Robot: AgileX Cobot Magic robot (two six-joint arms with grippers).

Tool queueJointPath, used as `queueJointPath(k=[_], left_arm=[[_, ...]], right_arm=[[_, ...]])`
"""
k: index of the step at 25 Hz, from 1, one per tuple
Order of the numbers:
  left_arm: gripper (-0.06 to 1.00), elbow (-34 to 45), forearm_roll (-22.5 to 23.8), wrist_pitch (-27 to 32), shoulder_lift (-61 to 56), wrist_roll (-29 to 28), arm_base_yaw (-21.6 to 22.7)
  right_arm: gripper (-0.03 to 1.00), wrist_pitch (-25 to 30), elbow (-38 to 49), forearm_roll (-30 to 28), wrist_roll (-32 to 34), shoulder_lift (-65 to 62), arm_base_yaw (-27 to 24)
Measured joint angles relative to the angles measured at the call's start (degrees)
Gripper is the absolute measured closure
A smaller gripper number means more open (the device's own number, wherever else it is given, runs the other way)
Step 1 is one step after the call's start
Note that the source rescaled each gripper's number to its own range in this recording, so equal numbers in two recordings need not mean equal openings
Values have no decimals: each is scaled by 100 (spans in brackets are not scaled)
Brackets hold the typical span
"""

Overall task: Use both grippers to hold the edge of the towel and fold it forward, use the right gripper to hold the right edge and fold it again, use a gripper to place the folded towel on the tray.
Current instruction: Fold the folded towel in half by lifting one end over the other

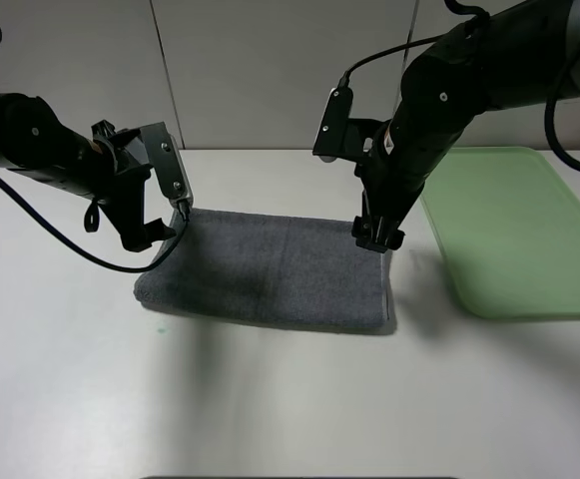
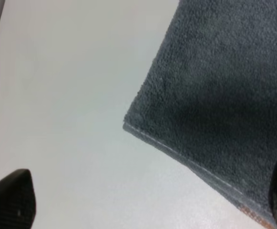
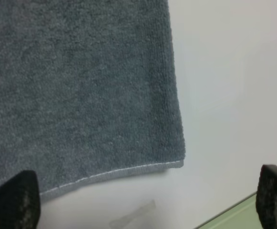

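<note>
At ten and two o'clock of the towel point(image 1: 270, 274), left gripper point(image 1: 170, 232) and right gripper point(image 1: 377, 238) gape empty. Fingertips are clear above it; snagged terry would undo the fold

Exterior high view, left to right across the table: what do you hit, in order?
left gripper at the towel's far-left corner → towel → right gripper at its far-right corner → tray

free: table point(image 1: 270, 399) front of towel point(image 1: 270, 269) | blocked: tray point(image 1: 519, 230) right | left pincer point(image 1: 175, 226), right pincer point(image 1: 377, 238) over far corners
</note>
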Motion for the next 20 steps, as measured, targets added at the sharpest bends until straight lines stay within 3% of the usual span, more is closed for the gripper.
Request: queueJointPath(k=[11, 20], left_arm=[[-6, 0, 0, 0, 0, -49, 0], [-6, 0, 6, 139, -108, -455, 5]], right_arm=[[-3, -1, 0, 10, 17, 0, 0], [-3, 86, 0, 96, 55, -34, 0]])
